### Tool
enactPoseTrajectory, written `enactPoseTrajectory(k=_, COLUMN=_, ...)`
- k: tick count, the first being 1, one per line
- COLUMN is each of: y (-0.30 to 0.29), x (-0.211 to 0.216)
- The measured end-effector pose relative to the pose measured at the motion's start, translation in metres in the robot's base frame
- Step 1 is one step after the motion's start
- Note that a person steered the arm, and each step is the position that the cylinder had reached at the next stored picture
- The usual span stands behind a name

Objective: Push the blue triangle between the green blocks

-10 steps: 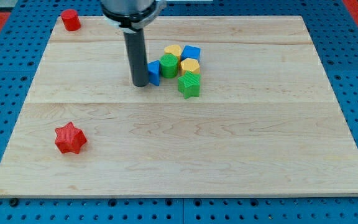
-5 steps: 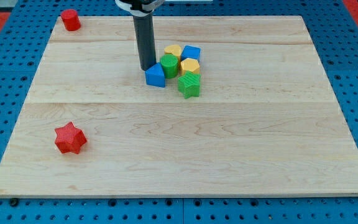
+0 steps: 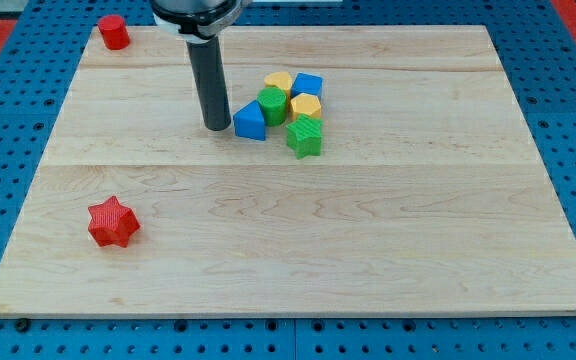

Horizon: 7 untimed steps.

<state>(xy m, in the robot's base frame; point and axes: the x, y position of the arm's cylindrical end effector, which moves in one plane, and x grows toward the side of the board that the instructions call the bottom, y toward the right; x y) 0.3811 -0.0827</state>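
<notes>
On the bench (image 3: 268,230): my tip (image 3: 216,127) sits just left of the blue triangle (image 3: 250,121), close beside it, contact too fine to call
Fingers: none on this arm, just a plain rod, so nothing apart, together or clamped
Blue triangle: at the left edge of the cluster, touching the green cylinder (image 3: 272,104), with the green star (image 3: 305,137) just off to its lower right
Step in hand: lining up behind the triangle, by my read; it is not yet in the gap
Next move calls for: a short push toward the view's right, angled slightly down, into the space between the two greens
Watch for: the yellow block (image 3: 306,106) right behind that gap, likely to get shoved
</notes>
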Motion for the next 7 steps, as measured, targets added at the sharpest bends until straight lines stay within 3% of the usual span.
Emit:
enactPoseTrajectory(k=2, y=0.033, x=0.0)
enactPoseTrajectory(k=3, y=0.02, x=0.0)
enactPoseTrajectory(k=6, y=-0.159, x=0.054)
enactPoseTrajectory(k=7, y=-0.178, x=0.088)
